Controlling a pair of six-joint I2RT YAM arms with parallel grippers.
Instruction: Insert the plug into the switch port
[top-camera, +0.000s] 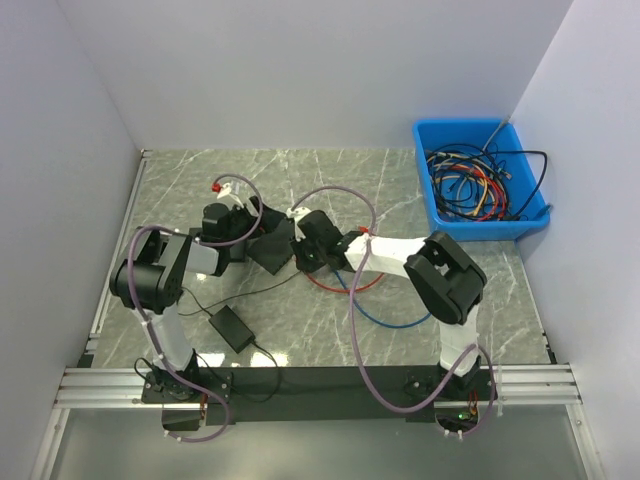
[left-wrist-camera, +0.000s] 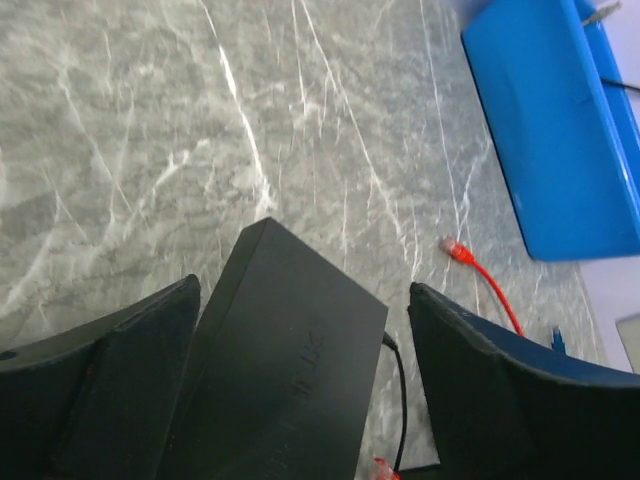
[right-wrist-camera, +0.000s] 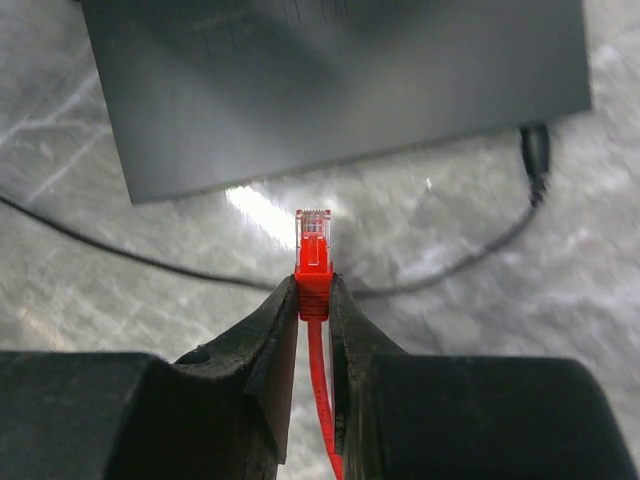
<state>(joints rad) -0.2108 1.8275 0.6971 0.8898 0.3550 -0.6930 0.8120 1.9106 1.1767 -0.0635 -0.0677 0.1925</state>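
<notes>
- Top view: I see the blue bin (top-camera: 490, 228) at the back right, holding a tangle of cables (top-camera: 475, 185) in several colours.
- Both arms reach in over the middle of the marble table (top-camera: 330, 170). The left gripper (top-camera: 252, 228) and the right gripper (top-camera: 300, 255) face each other across the black switch (top-camera: 268, 250). A black power adapter (top-camera: 232, 328) lies nearer the bases.
- Left wrist view: my left jaws stand wide on either side of the switch, with a clear gap on the right side. A loose red connector (left-wrist-camera: 457, 250) lies on the table beyond, toward the bin.
- Right wrist view: the right gripper's fingers (right-wrist-camera: 270, 340) are pinched narrow on the red plug (right-wrist-camera: 313, 255). Its tip points at the switch's side but is short of it and not touching. The red cable (right-wrist-camera: 322, 400) trails back between the fingers. A black power cord (right-wrist-camera: 470, 255) runs to the switch's right end.
</notes>
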